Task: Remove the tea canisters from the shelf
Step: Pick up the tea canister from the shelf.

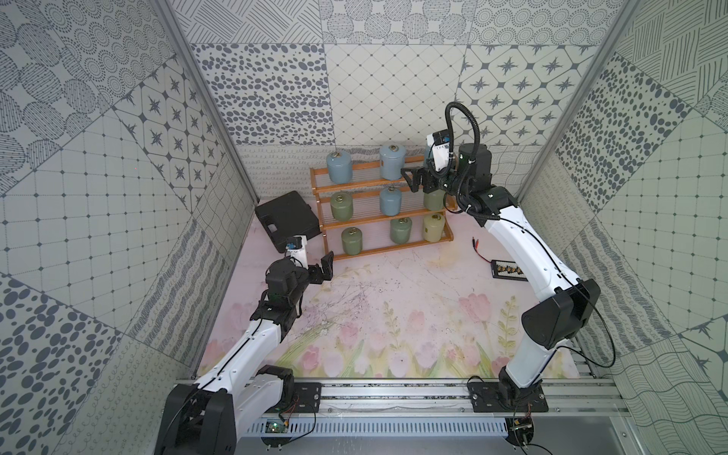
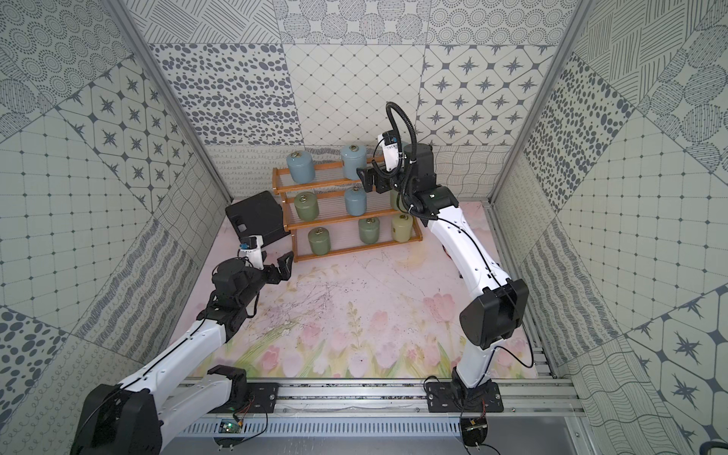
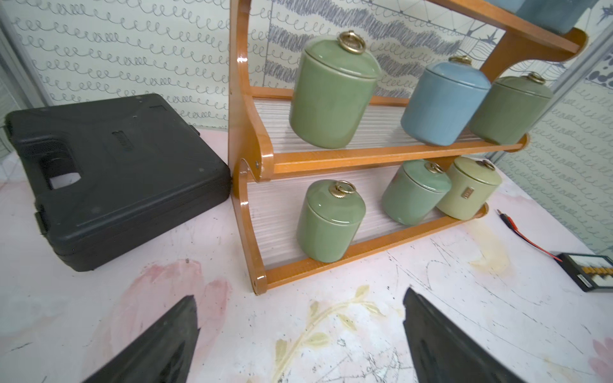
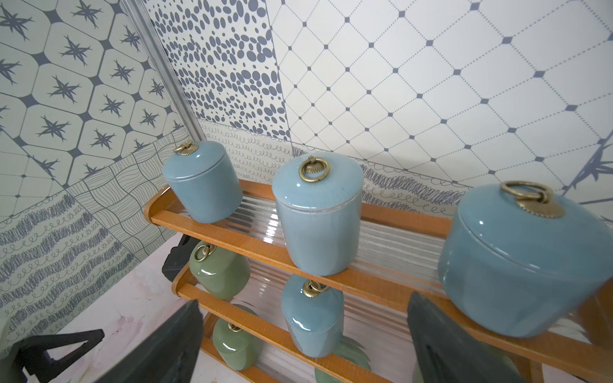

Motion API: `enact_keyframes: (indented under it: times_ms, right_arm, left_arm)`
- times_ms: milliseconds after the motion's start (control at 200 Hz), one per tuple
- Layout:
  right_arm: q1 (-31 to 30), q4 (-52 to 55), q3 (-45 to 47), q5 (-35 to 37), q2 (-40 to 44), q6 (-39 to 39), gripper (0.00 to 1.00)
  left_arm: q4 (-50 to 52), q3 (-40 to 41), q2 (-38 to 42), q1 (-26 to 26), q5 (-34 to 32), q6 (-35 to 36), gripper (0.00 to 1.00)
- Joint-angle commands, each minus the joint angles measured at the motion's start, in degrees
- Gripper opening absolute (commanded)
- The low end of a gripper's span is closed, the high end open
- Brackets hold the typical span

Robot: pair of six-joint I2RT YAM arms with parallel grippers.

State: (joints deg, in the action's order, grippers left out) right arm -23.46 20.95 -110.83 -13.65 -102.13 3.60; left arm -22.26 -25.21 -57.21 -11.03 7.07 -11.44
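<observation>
While both tools stand spread to full width and hold nothing, the step in hand is the approach to grasping. The right gripper (image 1: 411, 180) hangs just in front of the shelf's (image 1: 368, 220) top tier, roughly in line with the centre light blue canister (image 4: 318, 219). The left gripper (image 1: 323, 268) hangs low near the shelf's left end, facing the bottom-tier sage green canister (image 3: 330, 225). All 9 tea canisters (image 1: 342, 205) stand on the shelf, 3 per tier. Advance each gripper until its jaws flank the straight wall below the rounded shoulder, close squarely, then lift clear of the wooden front rail before withdrawing. Glazed ceramic is probably slick and the brass ring lids may not be fixed, so keep every canister upright. Ribbed clear panels offer little friction; neighbours could slide.
</observation>
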Motion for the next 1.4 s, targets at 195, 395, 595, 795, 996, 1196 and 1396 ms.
enact_keyframes:
  times_ms: [195, 395, 595, 795, 996, 1196, 1396]
  right_arm:
    - [-1.70, -0.35, -4.05, 0.79, -2.69, 0.04, 1.00]
    - [-1.74, -0.32, -4.43, 0.85, -2.90, -0.43, 1.00]
    - [-1.61, -0.68, -5.41, 0.90, -3.29, -1.65, 1.00]
    - [-1.68, 1.75, -11.58, -0.17, -7.04, -1.45, 1.00]
    - [-1.75, 6.04, -20.16, -0.32, -12.47, -1.23, 1.00]
    - [-2.37, 12.72, -31.50, 0.10, -18.67, -2.11, 1.00]
    - [-2.71, 14.98, -38.38, 1.57, -22.85, -2.19, 1.00]
  left_arm:
    - [2.48, 0.05, -0.01, -4.12, 0.94, -0.95, 1.00]
    - [2.55, 0.02, 0.61, -5.16, -0.52, -0.77, 1.00]
    - [4.09, -0.30, 1.59, -6.24, -1.58, -1.92, 1.00]
    - [4.73, 1.26, 4.01, -7.47, -3.37, -1.13, 1.00]
    - [6.44, 1.58, 6.19, -7.62, -3.14, -0.69, 1.00]
    - [7.09, 1.92, 7.70, -7.54, -3.27, -0.16, 1.00]
    - [7.76, 2.47, 9.18, -7.61, -3.32, -0.86, 1.00]
